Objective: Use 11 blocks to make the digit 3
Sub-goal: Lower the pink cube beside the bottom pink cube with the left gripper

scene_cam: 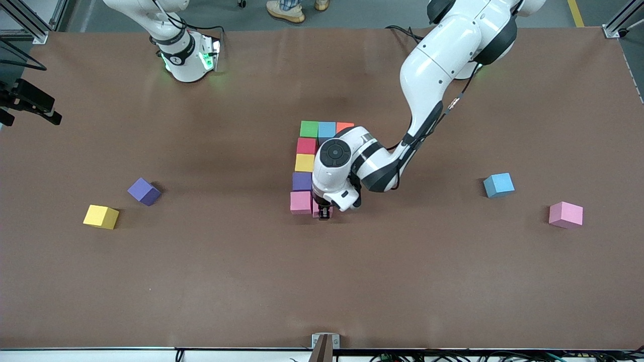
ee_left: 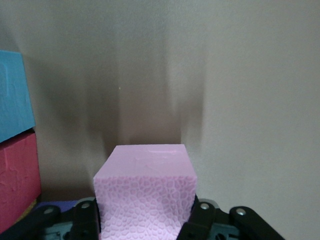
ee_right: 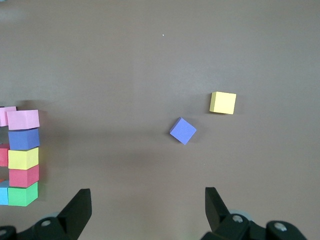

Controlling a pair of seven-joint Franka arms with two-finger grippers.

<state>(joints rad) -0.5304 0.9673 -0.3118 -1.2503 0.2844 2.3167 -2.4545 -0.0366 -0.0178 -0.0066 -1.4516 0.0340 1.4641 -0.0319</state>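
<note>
The left arm reached down to the surface (scene_cam: pixel 201 281), its tool (scene_cam: pixel 324 215) gripping a pink block (ee_left: pixel 145 195) beside the pink corner block (scene_cam: pixel 301 202). The right tool (ee_right: pixel 147 210) waited, gaping wide.

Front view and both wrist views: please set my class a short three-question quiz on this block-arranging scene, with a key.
1. True or false: the left gripper is shut on a pink block.
2. How many loose blocks lie toward the right arm's end of the table?
3. Which block in the figure's column sits between the red block and the purple block? A green, B yellow, C orange.

Key: 1 true. 2 two, the loose yellow block and the loose purple block. 3 B, the yellow block. The right gripper waits open above that end.
</note>
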